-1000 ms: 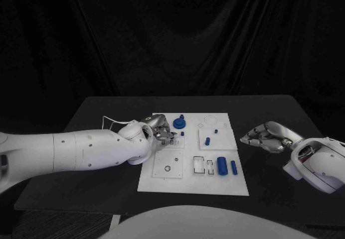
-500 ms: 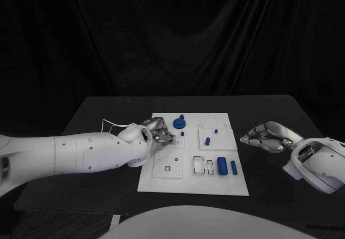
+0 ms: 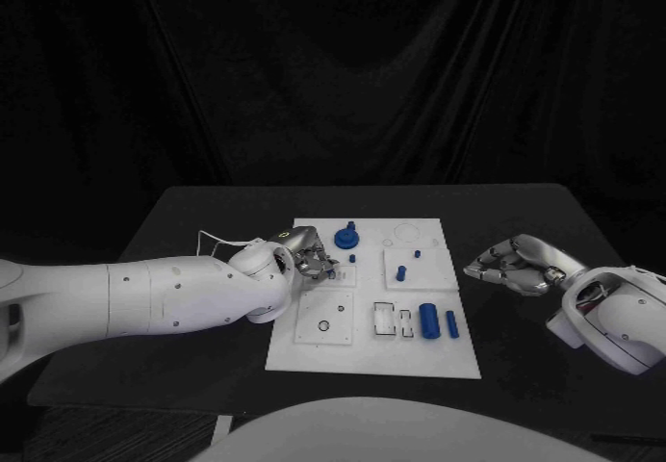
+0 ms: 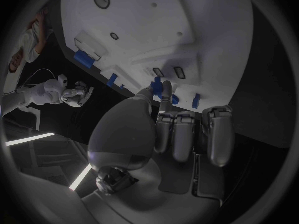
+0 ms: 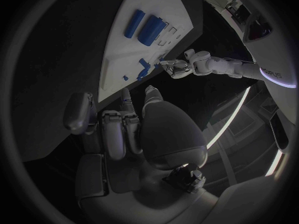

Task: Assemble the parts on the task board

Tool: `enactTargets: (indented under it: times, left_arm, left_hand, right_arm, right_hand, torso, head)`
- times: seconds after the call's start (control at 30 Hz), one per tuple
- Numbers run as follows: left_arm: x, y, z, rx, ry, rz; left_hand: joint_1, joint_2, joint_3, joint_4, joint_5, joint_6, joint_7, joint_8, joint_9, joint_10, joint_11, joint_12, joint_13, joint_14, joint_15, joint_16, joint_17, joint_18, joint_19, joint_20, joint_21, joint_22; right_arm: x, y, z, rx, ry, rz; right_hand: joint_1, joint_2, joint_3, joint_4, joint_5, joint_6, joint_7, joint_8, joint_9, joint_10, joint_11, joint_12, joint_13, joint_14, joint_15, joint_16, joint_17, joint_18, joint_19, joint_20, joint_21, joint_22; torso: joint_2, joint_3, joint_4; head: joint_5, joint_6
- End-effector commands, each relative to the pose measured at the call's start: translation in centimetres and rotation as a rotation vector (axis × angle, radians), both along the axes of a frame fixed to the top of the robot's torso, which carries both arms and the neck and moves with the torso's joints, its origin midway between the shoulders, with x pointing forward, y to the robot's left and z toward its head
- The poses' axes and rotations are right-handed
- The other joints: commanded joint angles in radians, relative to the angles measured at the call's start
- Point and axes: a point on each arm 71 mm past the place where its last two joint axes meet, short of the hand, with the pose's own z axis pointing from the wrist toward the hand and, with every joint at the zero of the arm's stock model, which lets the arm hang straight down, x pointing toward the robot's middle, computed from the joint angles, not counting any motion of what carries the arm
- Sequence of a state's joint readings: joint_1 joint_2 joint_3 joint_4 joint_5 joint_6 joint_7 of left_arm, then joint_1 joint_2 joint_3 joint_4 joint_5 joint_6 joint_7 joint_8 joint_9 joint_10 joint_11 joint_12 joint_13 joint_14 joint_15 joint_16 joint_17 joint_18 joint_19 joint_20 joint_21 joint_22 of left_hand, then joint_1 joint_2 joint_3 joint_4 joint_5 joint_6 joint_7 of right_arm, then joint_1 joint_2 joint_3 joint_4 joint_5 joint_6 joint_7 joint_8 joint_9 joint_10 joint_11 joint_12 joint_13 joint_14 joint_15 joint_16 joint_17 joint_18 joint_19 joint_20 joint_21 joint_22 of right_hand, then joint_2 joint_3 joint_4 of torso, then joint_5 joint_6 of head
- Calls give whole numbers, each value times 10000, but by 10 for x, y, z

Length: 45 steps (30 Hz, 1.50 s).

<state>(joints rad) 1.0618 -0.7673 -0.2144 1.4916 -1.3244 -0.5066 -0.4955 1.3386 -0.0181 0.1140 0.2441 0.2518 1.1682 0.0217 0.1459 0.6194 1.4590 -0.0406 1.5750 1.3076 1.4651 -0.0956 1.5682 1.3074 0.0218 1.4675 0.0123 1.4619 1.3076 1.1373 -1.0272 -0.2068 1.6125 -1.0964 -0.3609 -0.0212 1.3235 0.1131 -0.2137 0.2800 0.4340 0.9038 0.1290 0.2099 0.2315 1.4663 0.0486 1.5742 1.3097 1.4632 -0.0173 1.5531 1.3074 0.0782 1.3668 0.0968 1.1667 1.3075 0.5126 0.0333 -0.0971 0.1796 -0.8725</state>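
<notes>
Fingers of the left robot hand (image 3: 308, 256) curl together at the task board (image 3: 372, 358) left-centre edge; whether they pinch a blue part cannot be told. Just upper right stands the blue knobbed part (image 3: 347, 236). Right robot hand (image 3: 511, 265), curled on nothing, hovers above the desk (image 3: 527, 207) well right.

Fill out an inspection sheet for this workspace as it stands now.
Surface: black table, bare around the board.
Job's things: white task board; blue round knobbed part at its far edge; two blue cylinders lying near the right edge.
Clutter: nothing seen.
Hands: left hand over the board, fingers at a small blue part, grip unclear; right hand curled, off the board.
Cables: thin white wire at left wrist.
Surroundings: black curtain.
</notes>
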Motion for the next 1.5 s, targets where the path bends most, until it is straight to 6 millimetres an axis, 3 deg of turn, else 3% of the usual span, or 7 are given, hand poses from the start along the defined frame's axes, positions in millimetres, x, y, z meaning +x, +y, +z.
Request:
enactTargets:
  times: [0.03,0.37,0.73,1.2,1.5]
  left_arm:
    - [-1,-2,0,-44,-41,-103]
    - [-2,0,-2,82,145,-92]
    - [-3,-1,-2,89,199,-101]
    - [-2,-2,-2,102,205,-96]
    - [-2,-2,-3,136,245,-98]
  left_hand:
    - [-76,-113,126,18,-217,-83,-7,74,20,1118,-109,-42,2632,1057,-62,26,2633,52,547,-10,-21,2172]
    - [-183,-185,94,162,-419,-101,12,80,29,1118,-94,-42,2632,1057,-53,26,2633,55,544,-3,-35,2173]
    - [-364,-289,-18,396,-1082,-122,43,111,66,1118,-65,-42,2632,1057,-28,26,2633,62,533,20,-76,2172]
    - [-569,-338,-196,441,-1241,-138,71,135,96,1118,-44,-42,2632,1057,-11,26,2633,65,527,34,-97,2172]
    - [-858,-305,-442,451,-1622,-213,117,119,104,979,-4,-285,2450,1046,23,-8,2602,83,492,66,-188,2151]
  right_arm:
    - [0,0,0,28,-86,-42]
    - [-1,-1,0,17,-76,-63]
    - [-1,-1,0,23,-87,-66]
    - [0,-1,0,28,-98,-66]
    - [0,-1,0,23,-88,-66]
  right_hand:
    - [93,13,-67,3,67,-48,-23,44,-14,1045,18,-34,2611,954,30,-37,2372,145,-86,-14,-47,1365]
    - [99,11,-69,2,75,-45,-24,45,-14,1045,18,-34,2611,956,30,-33,2376,143,-81,-14,-41,1367]
    - [108,9,-70,-1,84,-43,-26,47,-14,1045,17,-34,2611,956,30,-33,2376,145,-84,-15,-49,1365]
    - [130,3,-71,-9,106,-40,-28,48,-15,1045,15,-34,2611,955,28,-37,2372,145,-82,-15,-51,1366]
    - [164,-5,-71,-23,124,-37,-30,50,-16,1045,12,-34,2611,954,26,-38,2370,143,-76,-16,-48,1368]
  torso:
    - [1,2,-5]
    - [-1,3,6]
    - [-2,0,-5]
    - [0,-2,-3]
    - [2,2,-3]
  head:
    - [17,-1]
    - [-14,-1]
    - [10,-1]
    - [10,-1]
    - [3,-1]
